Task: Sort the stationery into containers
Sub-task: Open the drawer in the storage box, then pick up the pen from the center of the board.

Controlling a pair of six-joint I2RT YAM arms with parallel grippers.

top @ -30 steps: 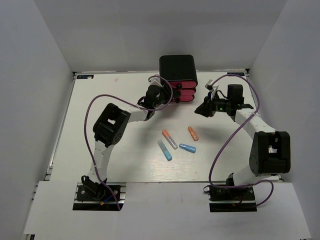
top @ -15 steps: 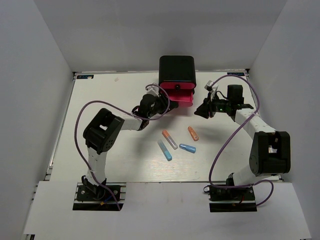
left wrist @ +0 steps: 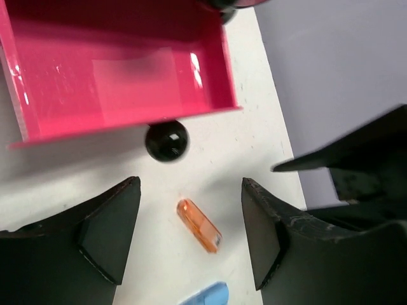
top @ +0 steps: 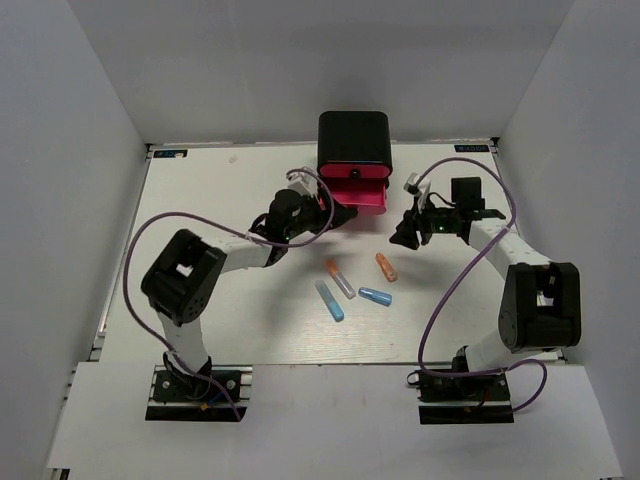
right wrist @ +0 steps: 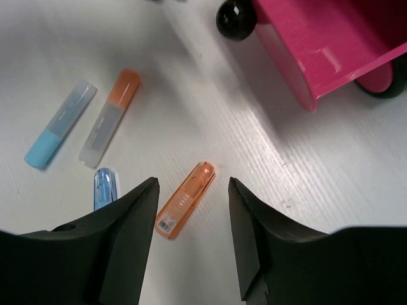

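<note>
Since one pink plastic drawer (top: 362, 197) juts open from the black rounded case (top: 354, 140) at upper centre of the overhead view, loading looks like the step; the short orange capped marker (top: 386, 267) lies on the white table (top: 250, 300) below-right of it. Left wrist view: left gripper (left wrist: 189, 185) spread, empty, round black knob (left wrist: 166, 140) just ahead, upper centre. Right wrist view: right gripper (right wrist: 192, 184) spread, empty, over that marker, diagonal at centre frame. Advise squaring the wrist to its barrel before descending.

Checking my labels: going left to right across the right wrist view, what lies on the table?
Light blue marker, orange-grey marker, orange marker, black knob, pink drawer.
</note>
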